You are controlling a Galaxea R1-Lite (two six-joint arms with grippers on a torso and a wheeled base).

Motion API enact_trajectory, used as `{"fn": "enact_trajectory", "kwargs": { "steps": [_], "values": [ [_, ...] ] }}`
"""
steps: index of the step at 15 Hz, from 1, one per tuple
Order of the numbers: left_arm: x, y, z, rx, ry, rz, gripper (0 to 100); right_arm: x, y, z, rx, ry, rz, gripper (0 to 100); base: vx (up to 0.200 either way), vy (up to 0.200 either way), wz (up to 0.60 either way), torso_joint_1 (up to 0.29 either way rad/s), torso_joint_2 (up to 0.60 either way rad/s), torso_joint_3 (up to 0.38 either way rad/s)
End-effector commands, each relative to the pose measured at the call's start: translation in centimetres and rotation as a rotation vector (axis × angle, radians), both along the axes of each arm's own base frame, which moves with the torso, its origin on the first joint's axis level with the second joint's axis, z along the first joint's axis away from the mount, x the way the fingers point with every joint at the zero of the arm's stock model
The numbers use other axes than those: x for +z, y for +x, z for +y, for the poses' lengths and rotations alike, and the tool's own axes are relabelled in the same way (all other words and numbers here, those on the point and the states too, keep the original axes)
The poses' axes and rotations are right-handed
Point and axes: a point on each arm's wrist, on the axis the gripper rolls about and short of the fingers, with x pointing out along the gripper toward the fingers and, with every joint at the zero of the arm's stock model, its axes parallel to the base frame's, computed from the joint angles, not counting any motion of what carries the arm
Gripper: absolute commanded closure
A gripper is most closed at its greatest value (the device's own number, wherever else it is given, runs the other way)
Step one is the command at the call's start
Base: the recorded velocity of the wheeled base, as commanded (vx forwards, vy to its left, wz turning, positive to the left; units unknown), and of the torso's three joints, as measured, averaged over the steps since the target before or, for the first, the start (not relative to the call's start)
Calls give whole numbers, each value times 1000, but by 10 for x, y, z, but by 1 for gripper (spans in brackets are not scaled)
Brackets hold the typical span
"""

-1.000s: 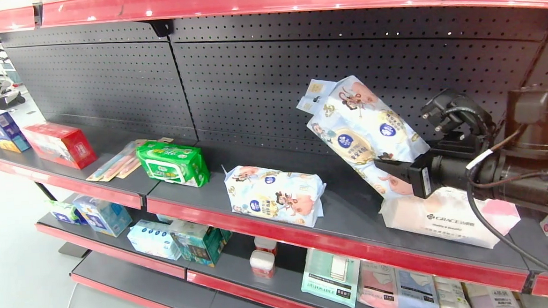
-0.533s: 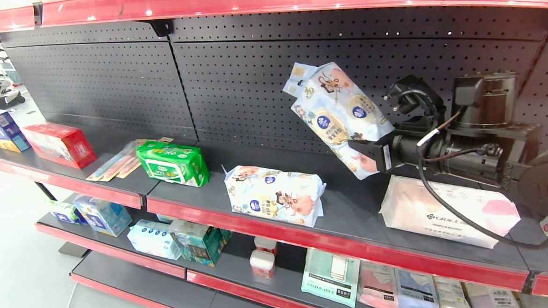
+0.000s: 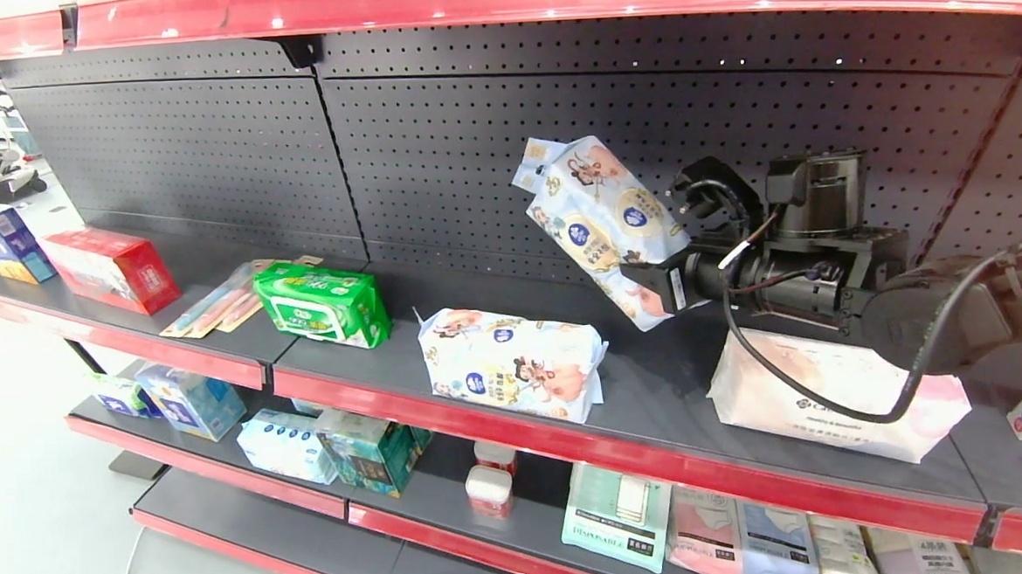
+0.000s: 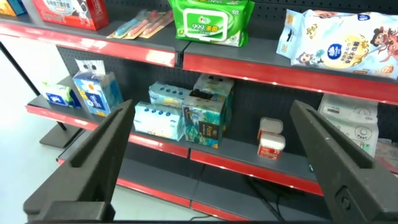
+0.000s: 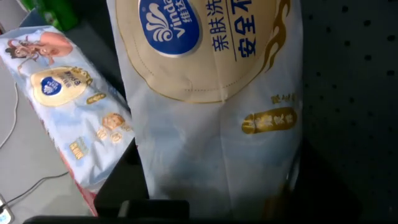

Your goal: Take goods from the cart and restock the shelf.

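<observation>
My right gripper is shut on the lower end of a pale blue cartoon-printed pack. The pack hangs tilted above the middle shelf, near the pegboard back wall, its top leaning left. In the right wrist view the held pack stands close in front. A matching pack lies flat on the shelf, left of and below the held one, and appears as the lying pack from the wrist. My left gripper is open and holds nothing, lower down, facing the lower shelves.
A white and pink pack lies under my right arm. A green wipes pack, toothbrushes, a red box and a blue box sit further left. Bare shelf lies between the two printed packs.
My right arm has carried the held pack leftward along the shelf, and the arm now reaches over the white and pink pack. The other goods have not moved.
</observation>
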Motion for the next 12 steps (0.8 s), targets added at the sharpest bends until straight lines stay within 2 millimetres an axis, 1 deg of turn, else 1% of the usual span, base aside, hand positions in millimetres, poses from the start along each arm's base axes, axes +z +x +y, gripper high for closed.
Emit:
{"fn": "enact_trajectory", "kwargs": {
  "steps": [1,4,5,7,9,12],
  "values": [
    [0,0,0,1,0,1,0,-12,16,2,-10,-11,17,100,0,0,0,0,0,0],
    [0,0,0,1,0,1,0,-17,30,-4,-30,-16,18,100,0,0,0,0,0,0],
    [0,0,0,1,0,1,0,-23,35,-6,-19,-24,27,100,0,0,0,0,0,0],
    [0,0,0,1,0,1,0,-27,41,-8,12,-54,15,100,0,0,0,0,0,0],
    [0,0,0,1,0,1,0,-24,47,-12,59,-68,-11,100,0,0,0,0,0,0],
    [0,0,0,1,0,1,0,-24,52,-18,59,-104,-36,100,0,0,0,0,0,0]
  ]
}}
